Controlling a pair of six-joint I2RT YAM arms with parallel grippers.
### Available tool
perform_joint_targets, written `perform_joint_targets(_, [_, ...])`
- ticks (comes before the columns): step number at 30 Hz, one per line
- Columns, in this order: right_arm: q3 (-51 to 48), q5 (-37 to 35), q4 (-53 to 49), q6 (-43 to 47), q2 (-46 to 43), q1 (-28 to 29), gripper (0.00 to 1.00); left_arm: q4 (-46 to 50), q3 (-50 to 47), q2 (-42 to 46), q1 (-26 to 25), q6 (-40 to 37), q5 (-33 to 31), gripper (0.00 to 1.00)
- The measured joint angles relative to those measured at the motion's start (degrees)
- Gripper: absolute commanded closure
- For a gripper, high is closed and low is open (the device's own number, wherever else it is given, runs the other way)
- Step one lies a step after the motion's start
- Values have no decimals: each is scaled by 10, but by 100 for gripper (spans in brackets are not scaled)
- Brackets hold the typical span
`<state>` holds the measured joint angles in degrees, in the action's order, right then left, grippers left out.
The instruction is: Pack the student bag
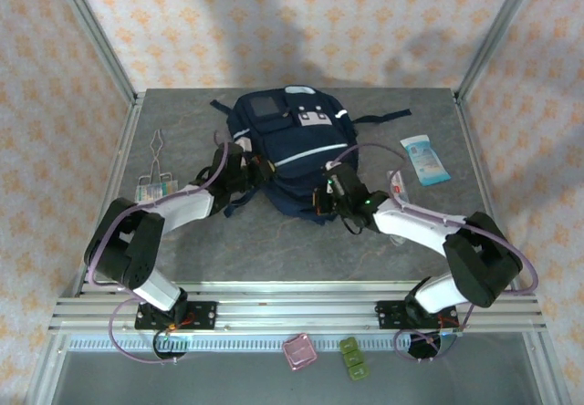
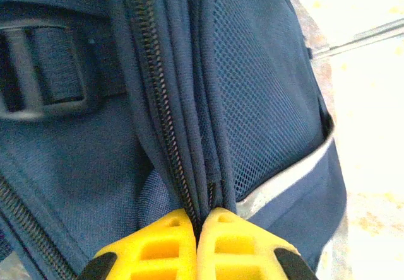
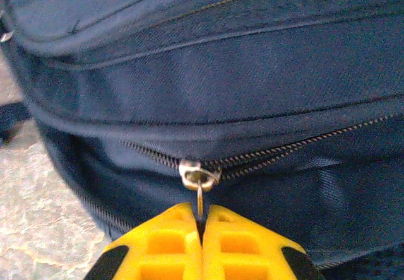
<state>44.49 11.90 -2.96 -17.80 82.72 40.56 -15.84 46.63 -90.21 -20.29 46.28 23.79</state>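
The student bag [image 1: 292,145] lies on the grey, stone-patterned counter [image 1: 274,250], toward 12 o'clock from its centre. It is woven navy fabric with light grey stripes, white patches and a small grey square panel near its far end.

In the left wrist view we see a fine mesh pocket [image 2: 265,91] at 2 o'clock and a dark plastic buckle [image 2: 38,72] on webbing at 10 o'clock. A coiled zip runs down a fold of cloth between them. The left end effector [image 2: 197,233], its yellow moulded fingers pressed together, pinches that fold at the bag's 8 o'clock side.

The right end effector [image 3: 202,229] is likewise closed, nipping the thin metal zipper pull [image 3: 200,199] at the bag's 5 o'clock edge. The pull hangs from a dull metal slider (the teeth seem to part just right of it). We cannot tell whether anything is inside the bag.

A soft light-blue-and-white packet [image 1: 424,159] lies at 3 o'clock of the bag. A small white-and-red item [image 1: 395,181] sits just beside the right arm. At 9 o'clock, near the left arm, are a thin metal tool [image 1: 157,145] and a flat pack with coloured stripes [image 1: 155,189].
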Motion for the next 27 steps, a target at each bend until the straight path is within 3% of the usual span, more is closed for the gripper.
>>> perform_joint_targets(3, [22, 1, 13, -10, 18, 37, 100, 17, 20, -4, 29, -19, -3, 100])
perform_joint_targets(4, [34, 2, 18, -13, 29, 48, 100, 19, 23, -4, 37, -22, -5, 96])
perform_joint_targets(7, [77, 24, 39, -27, 80, 74, 100, 21, 26, 4, 64, -30, -28, 66])
perform_joint_targets(12, [140, 72, 65, -50, 173, 85, 100, 24, 8, 78, 87, -25, -69, 51])
perform_joint_targets(18, [157, 92, 69, -56, 191, 85, 100, 12, -98, 178, 64, 18, -80, 46])
perform_joint_targets(27, [158, 92, 69, -56, 190, 85, 100, 1, -152, 155, -11, 69, -91, 44])
